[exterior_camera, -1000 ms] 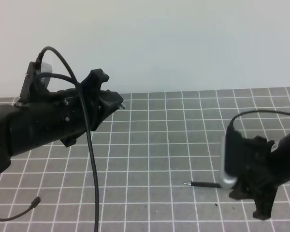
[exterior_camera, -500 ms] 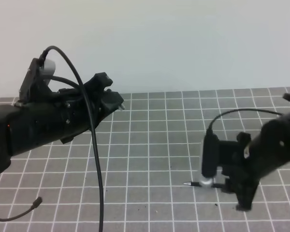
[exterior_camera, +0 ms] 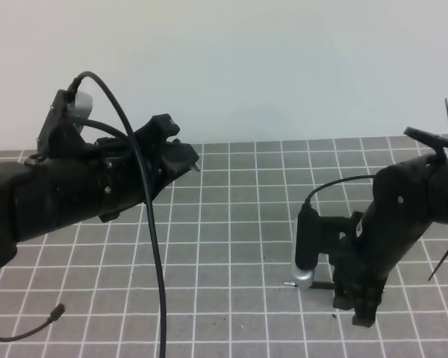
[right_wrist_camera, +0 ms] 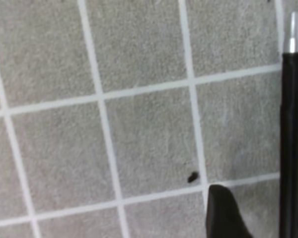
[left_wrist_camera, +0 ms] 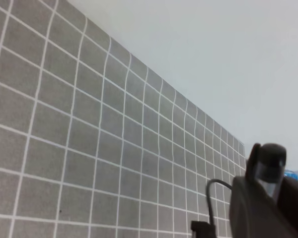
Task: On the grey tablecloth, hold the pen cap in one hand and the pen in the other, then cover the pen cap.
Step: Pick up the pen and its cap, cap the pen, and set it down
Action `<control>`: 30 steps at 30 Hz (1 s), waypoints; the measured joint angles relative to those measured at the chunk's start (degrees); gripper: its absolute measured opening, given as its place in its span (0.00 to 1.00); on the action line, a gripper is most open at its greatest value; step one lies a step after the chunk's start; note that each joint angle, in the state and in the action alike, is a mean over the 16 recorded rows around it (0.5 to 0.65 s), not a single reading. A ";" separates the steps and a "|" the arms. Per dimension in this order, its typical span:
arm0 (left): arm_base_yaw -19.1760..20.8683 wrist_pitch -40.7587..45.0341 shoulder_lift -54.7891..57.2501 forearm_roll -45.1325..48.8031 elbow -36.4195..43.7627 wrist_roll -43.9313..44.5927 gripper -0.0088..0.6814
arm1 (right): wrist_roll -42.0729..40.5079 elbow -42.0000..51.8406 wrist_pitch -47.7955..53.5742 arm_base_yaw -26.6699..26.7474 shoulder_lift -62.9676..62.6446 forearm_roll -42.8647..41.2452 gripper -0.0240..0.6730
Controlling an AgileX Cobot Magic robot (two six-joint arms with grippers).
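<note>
Exterior high view. Item: the grey tablecloth (exterior_camera: pixel 239 201), grid-printed, covering the whole work surface.

Item: the pen (exterior_camera: pixel 308 284), lying flat on the cloth at lower right, silvery tip pointing left; only the tip end shows, the barrel hidden beneath the right arm. In the right wrist view the pen (right_wrist_camera: pixel 292 134) runs along the right edge of the picture, tip uppermost, flat on the cloth.

Item: the right gripper (exterior_camera: pixel 356 307). Change over the last second: the arm has swung in from the right edge and turned downward, so the wrist camera now hangs directly above the pen's tip end. The jaws stand only partly open. One dark finger (right_wrist_camera: pixel 224 213) shows low in the wrist view, just left of the barrel; nothing is clamped.

Item: the left gripper (exterior_camera: pixel 181 159), raised over the left half of the cloth, well apart from the pen, nearly where it was a second ago. Jaws fully closed. A small pale point projects from its tip; whether the pen cap sits between the fingers cannot be told, and the cap is not seen on the cloth.

Assessment: the right arm appears lined up to pick the pen. Judged stage: early; the pen is not yet lifted and capping is not begun.
</note>
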 joint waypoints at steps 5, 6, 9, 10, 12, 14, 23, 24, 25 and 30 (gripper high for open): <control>0.00 0.48 0.03 0.33 -0.01 0.02 0.01 | -0.40 -0.12 -0.16 0.00 1.70 -0.23 0.51; 0.00 0.54 0.03 0.33 -0.01 0.02 0.01 | -0.41 -0.14 -0.26 0.00 2.02 -0.31 0.51; 0.00 0.66 0.03 0.33 -0.01 0.02 0.01 | -0.41 -0.22 -0.70 0.00 2.94 -0.57 0.50; 0.00 0.69 0.03 0.00 0.00 0.02 0.01 | -0.41 -0.25 -0.85 0.00 3.21 -0.66 0.49; 0.00 0.74 0.03 0.00 0.00 0.02 0.01 | -0.41 -0.31 -1.02 0.00 3.72 -0.83 0.48; 0.00 0.78 0.03 -0.33 0.01 0.02 0.01 | -0.39 -0.42 -0.97 0.00 4.19 -0.98 0.45; 0.00 0.80 -0.03 -0.99 0.05 0.02 0.01 | 1.85 -1.37 -0.01 0.00 4.93 -1.27 0.26; 0.00 0.79 -0.03 -0.99 0.05 0.02 0.01 | 2.49 -1.61 0.16 0.00 4.77 -1.44 0.25; 0.00 0.77 -0.03 -0.99 0.06 0.02 0.01 | 3.23 -1.91 0.39 0.00 4.54 -1.58 0.23; 0.00 -0.11 -0.03 -0.33 0.07 -0.10 0.01 | 8.45 -4.20 1.90 0.02 2.31 -0.92 0.16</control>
